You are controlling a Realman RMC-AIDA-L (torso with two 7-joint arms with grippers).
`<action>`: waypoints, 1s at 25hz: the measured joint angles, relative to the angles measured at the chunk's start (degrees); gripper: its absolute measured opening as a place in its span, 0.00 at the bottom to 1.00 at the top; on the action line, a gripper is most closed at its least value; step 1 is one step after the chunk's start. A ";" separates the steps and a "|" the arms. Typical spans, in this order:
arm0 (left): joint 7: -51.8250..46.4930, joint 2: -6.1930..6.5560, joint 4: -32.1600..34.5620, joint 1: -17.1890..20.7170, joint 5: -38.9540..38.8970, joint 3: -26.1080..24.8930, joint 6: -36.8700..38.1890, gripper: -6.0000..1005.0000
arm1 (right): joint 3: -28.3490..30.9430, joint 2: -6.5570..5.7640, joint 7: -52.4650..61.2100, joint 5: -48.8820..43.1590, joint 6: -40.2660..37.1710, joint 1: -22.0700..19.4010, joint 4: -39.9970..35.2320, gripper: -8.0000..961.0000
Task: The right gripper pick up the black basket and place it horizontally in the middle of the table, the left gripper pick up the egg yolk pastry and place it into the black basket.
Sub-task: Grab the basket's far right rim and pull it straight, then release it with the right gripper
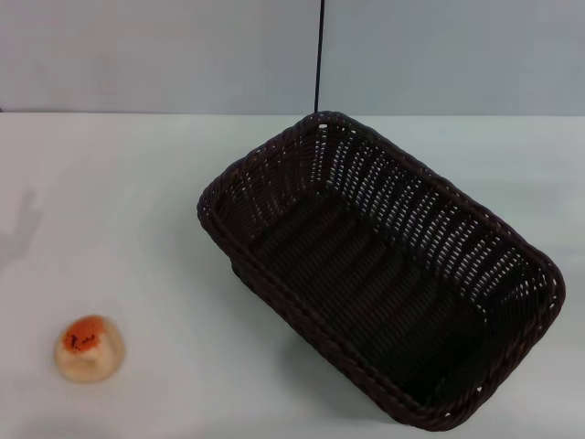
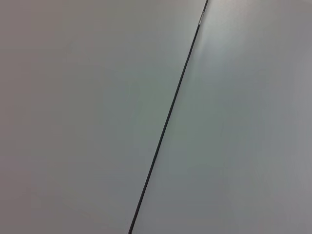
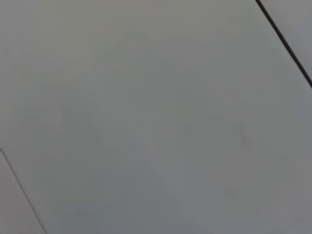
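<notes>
The black basket (image 1: pixel 379 274) lies on the white table (image 1: pixel 137 229) right of centre, turned diagonally, one corner toward the back and one toward the front right edge. It is empty. The egg yolk pastry (image 1: pixel 89 347) sits on the table at the front left, dome up, orange-red top showing, far from the basket. Neither gripper shows in the head view. Both wrist views show only plain grey wall panels with a thin dark seam (image 2: pixel 168 117).
A grey wall with a vertical dark seam (image 1: pixel 319 55) stands behind the table's far edge. A faint shadow (image 1: pixel 20 229) falls on the table at the far left.
</notes>
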 joint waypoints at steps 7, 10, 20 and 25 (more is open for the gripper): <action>-0.23 0.06 0.00 -0.05 0.08 0.11 -0.58 0.84 | -2.22 -3.88 16.43 -12.78 -4.76 3.16 -11.76 0.70; -0.24 0.04 -0.01 -0.09 0.29 0.36 -1.26 0.84 | -2.31 -5.40 25.73 -23.72 -9.81 6.66 -18.97 0.69; -0.28 -0.15 -0.08 -0.21 0.49 1.35 -2.11 0.84 | -7.17 -9.36 38.82 -52.40 -25.84 22.26 -25.74 0.67; -0.29 -0.20 -0.21 -0.02 0.52 1.83 -2.44 0.84 | -15.18 -8.88 40.93 -54.20 -25.41 24.18 -25.78 0.67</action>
